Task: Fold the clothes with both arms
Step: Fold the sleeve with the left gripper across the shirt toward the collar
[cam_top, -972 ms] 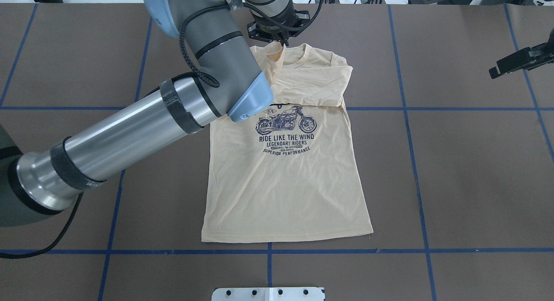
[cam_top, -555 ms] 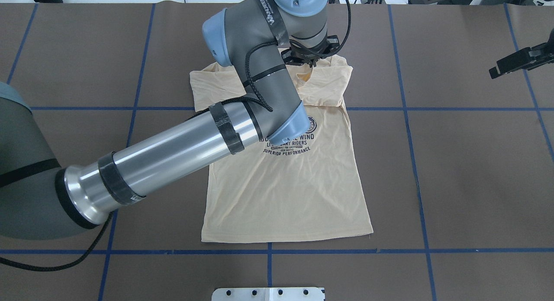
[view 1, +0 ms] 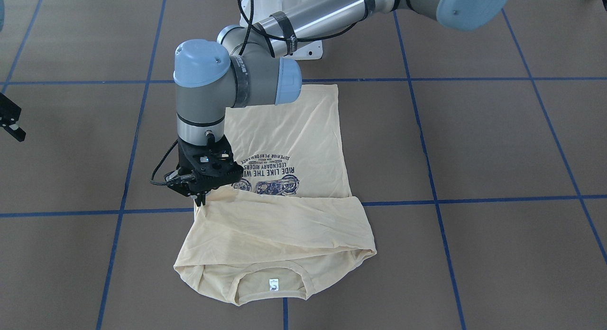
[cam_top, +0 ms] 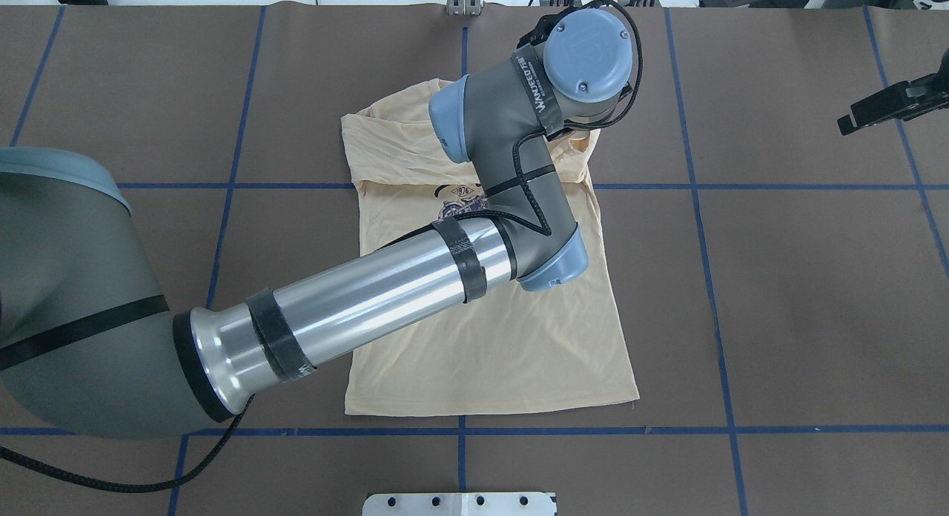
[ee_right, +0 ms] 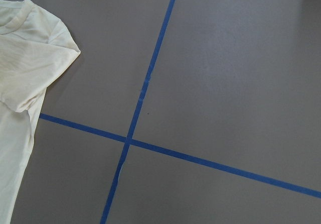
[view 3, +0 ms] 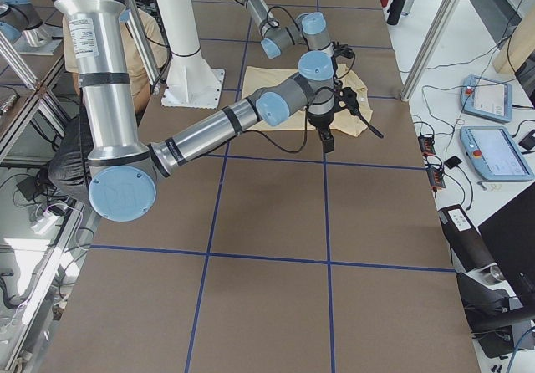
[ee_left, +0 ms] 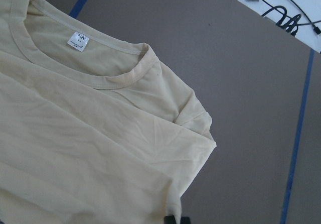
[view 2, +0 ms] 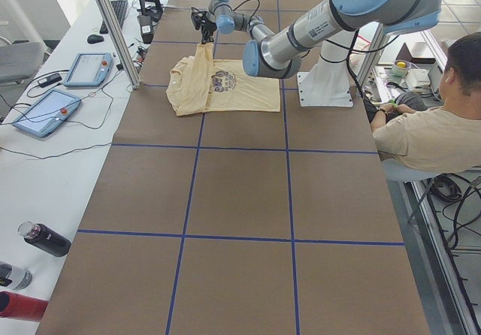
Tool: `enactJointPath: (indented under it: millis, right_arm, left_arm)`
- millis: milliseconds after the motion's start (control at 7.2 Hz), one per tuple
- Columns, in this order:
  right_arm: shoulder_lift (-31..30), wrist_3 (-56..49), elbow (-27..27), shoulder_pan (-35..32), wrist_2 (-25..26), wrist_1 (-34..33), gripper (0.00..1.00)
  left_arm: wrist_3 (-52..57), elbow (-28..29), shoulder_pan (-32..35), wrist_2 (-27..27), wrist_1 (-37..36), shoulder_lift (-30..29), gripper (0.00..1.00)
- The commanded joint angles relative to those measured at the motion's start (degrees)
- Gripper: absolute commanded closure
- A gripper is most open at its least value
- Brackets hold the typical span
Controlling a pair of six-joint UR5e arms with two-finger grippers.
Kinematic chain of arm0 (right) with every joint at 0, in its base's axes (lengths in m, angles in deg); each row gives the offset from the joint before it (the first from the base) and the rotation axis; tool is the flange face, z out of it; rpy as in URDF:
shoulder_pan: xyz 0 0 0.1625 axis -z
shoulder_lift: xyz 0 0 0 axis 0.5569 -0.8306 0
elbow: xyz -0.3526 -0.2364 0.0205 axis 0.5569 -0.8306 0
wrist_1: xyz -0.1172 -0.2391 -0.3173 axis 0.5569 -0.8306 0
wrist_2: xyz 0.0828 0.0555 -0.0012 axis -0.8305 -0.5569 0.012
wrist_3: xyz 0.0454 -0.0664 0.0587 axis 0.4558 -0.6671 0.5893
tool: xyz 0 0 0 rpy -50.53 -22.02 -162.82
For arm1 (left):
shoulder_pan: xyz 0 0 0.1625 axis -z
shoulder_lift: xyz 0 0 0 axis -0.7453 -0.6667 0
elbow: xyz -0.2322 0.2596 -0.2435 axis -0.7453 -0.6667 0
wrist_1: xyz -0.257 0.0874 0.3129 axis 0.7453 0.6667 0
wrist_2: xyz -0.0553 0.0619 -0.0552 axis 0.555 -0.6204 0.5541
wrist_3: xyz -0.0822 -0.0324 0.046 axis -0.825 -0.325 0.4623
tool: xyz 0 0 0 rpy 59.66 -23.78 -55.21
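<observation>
Shirt (view 1: 289,235) is lying abt mid-counter (view 1: 479,145), hem twd the robot's edge and collar twd the far edge. The little white neck tag (view 1: 273,284) shows inside the collar. A wide band of fabric is folded across the chest and covers the top of the motorcycle print (view 1: 271,184).

Left arm (cam_top: 371,301) reaches across the shirt. Left gripper (view 1: 199,199) is at the shirt's side nearest the counter's right edge, jaws pinched on the edge of that folded band. The fabric peaks up to the fingertips there, so it's lifted a bit off the counter.

Right gripper (cam_top: 852,121) hangs over by the far right corner, well apart from the shirt. Can't tell if its jaws are apart or together, too small/dark tbh.
</observation>
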Motion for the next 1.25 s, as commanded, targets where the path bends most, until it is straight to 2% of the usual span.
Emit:
enactJointPath:
  millis: [0, 416, 555, 694, 972, 1111]
  right_arm:
    - [0.00, 0.00, 0.09, 0.00, -0.01, 0.00, 0.00]
    - [0.09, 0.09, 0.09, 0.00, 0.08, 0.00, 0.00]
    - [0.43, 2.53, 0.35, 0.09, -0.01, 0.09, 0.00]
    - [1.05, 7.94, 0.87, 0.35, 0.08, 1.13, 0.00]
    - [0.26, 19.28, 1.23, 5.33, 1.65, 9.36, 0.00]
    - [-0.26, 25.78, 3.14, 9.71, 5.14, 10.97, 0.00]
  left_arm:
    - [-3.88, 1.83, -0.41, -3.02, 2.43, -1.17, 0.01]
    - [1.98, 0.17, -0.41, -2.24, 2.35, -0.47, 0.00]
    - [6.62, -5.33, -0.41, -0.76, 1.83, 3.37, 0.00]
    - [12.24, -13.82, -0.06, 4.91, -0.01, 10.28, 0.00]
    - [22.62, -34.81, 0.56, 6.38, -8.16, 24.86, 0.00]
    - [25.54, -44.83, 0.56, 6.38, -10.20, 32.51, 0.00]
